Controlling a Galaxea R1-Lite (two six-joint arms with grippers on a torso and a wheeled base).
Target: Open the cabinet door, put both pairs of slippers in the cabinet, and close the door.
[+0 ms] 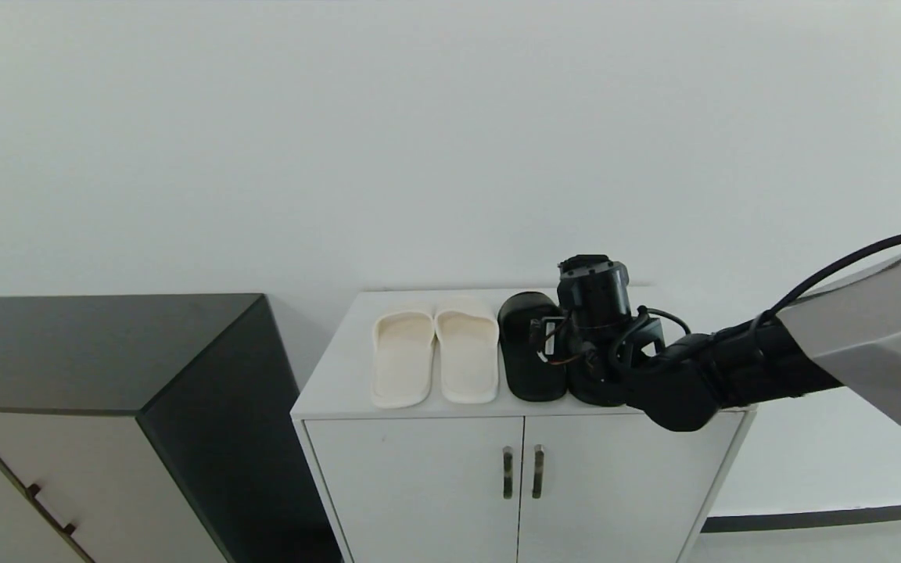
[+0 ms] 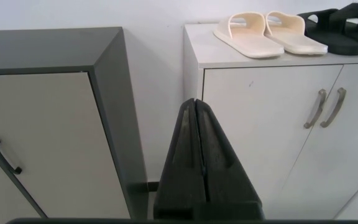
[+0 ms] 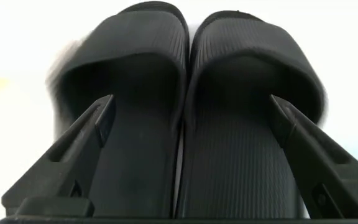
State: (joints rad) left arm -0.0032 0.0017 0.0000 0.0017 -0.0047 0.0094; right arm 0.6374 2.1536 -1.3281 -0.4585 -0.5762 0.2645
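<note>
Fingers spread apart, the right gripper (image 3: pixel 191 106) straddles the black slippers (image 1: pixel 530 348) on the white cabinet's (image 1: pixel 419 477) top surface (image 1: pixel 333 383), with the cream slippers (image 1: pixel 435 353) just left of them. The doors (image 1: pixel 615 485) are closed. The left gripper (image 2: pixel 196 106), fingers pressed together, sits low and nearer, between the white cabinet and a dark cabinet (image 1: pixel 98 344) to its left. A white wall (image 1: pixel 450 141) stands behind.

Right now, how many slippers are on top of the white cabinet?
4. Two cream slippers lie side by side on the cabinet; two black slippers sit right of them, the outer one mostly hidden behind the right gripper.
</note>
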